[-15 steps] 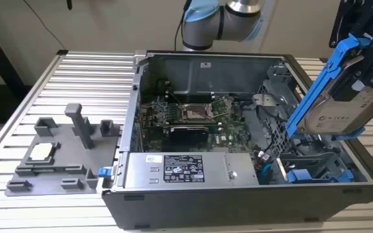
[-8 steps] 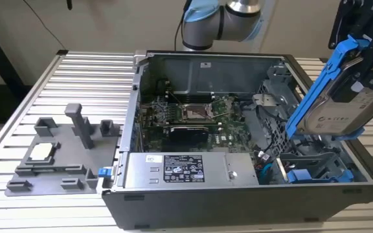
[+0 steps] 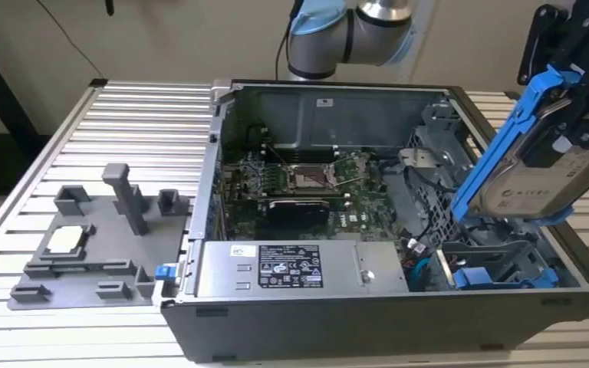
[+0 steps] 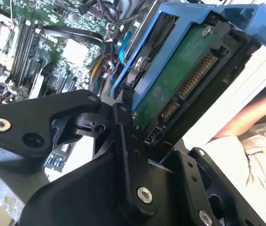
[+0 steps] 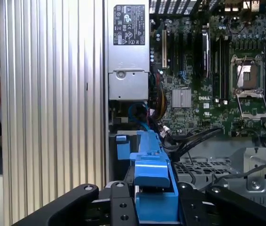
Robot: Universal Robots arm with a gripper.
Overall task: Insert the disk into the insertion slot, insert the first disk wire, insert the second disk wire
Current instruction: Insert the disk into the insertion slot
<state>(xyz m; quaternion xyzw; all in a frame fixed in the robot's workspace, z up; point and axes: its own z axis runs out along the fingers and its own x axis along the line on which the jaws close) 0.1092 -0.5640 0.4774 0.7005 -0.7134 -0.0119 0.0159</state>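
- My gripper [image 3: 573, 115] hangs high at the exterior view's right, above the right end of the open computer case [image 3: 305, 337].
- My fingers [image 5: 119, 205] are drawn in narrow and clamped on the disk [image 3: 524, 172], one on each side of its blue frame. In the first wrist view the frame sits squeezed between them.
- The disk is up in the air, outside the case and tilted steeply. Its upper end is at my fingers and its lower end points down toward the case's near right corner.
- In the exterior view its blue frame edge faces that view's left, and the silver body with the white label faces the near side.
- In the second wrist view the disk's green circuit board [image 4: 184, 80] and its row of connector pins face the camera.
- The insertion slot [image 3: 489, 257] is in the grey metal cage at the near right corner of the case, just under the disk's lower end.
- The disk is not in the slot. I cannot tell whether its lower end touches the cage.
- Another blue-fronted carrier [image 3: 475, 277] sits low in that cage.
- The silver power-supply box [image 3: 284, 268] lies along the near wall, on the exterior view's left of the cage. The motherboard [image 3: 305, 180] lies farther back.
- The case stands on a slatted metal table [image 3: 120, 115].
- A grey fixture [image 3: 90, 238] lies on the table just beside the case, on the exterior view's left.
- A person's arm [image 4: 250, 117] shows beyond the disk in the second wrist view.
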